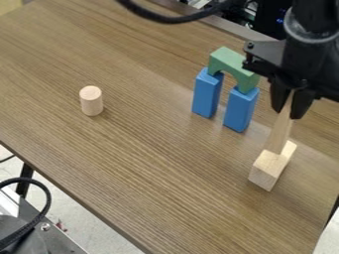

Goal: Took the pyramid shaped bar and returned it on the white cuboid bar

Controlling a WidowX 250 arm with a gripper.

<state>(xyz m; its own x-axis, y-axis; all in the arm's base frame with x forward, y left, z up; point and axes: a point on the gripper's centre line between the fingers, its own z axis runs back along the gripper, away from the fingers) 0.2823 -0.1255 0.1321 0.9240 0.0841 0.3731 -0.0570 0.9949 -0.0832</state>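
nearest to us, in the lower left corner of the frame, we see a black cable curving over a grey metal surface, with pale floor beside it. above that the brown wood-grain counter runs on a slant across most of the frame. on it, at the lower right, we find the cuboid bar, pale wood, lying flat with one square end turned towards us. the pyramid-shaped bar stands on top of it, its wider base touching the cuboid bar and its narrow end up. we see the black hand at the right of the frame, pointing down, its fingers clamped on that narrow upper end. left of the hand, and apart from it, two blue blocks stand upright with a gap between them, and a pale wooden cylinder stands well apart from them at the left. a green arch bridges the tops of the blue blocks. farthest off, another black cable sags across the top of the frame.
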